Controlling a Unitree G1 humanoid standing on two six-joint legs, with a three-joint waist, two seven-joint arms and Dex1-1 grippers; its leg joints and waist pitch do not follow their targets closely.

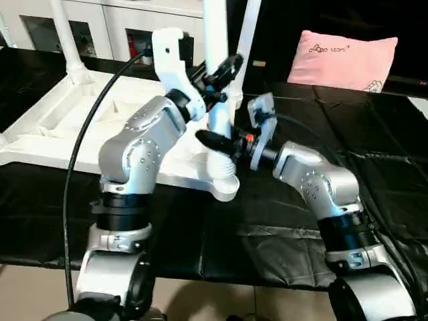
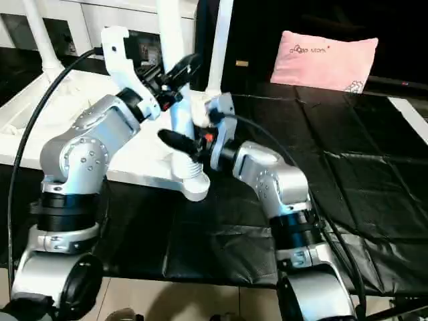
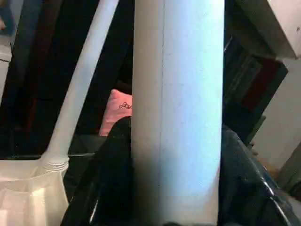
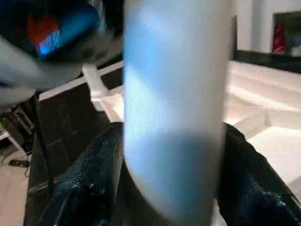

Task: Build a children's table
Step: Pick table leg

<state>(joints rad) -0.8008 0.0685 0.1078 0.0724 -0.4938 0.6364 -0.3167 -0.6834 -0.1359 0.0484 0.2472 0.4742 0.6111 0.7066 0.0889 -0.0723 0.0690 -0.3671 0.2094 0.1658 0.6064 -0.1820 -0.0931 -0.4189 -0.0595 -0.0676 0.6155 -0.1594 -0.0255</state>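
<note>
The white tabletop (image 1: 80, 127) is lying upside down on the black-covered worktop (image 1: 374, 154), its ribbed underside facing up; three white legs are standing upright from its corner sockets, one at the far left (image 1: 67, 40), one at the far right (image 1: 246, 47), and the near leg (image 1: 217, 100) rising from the near right corner socket (image 1: 224, 177); the left gripper (image 1: 219, 79) is grasping the near leg higher up, its jaws clenched on either side of it; the right gripper (image 1: 224, 144) is grasping the same leg low down, just above the socket, its jaws closed around it; a pink pillow (image 1: 344, 57) is resting at the far side of the worktop, well apart from the tabletop; a white cabinet (image 1: 114, 23) is standing behind.
</note>
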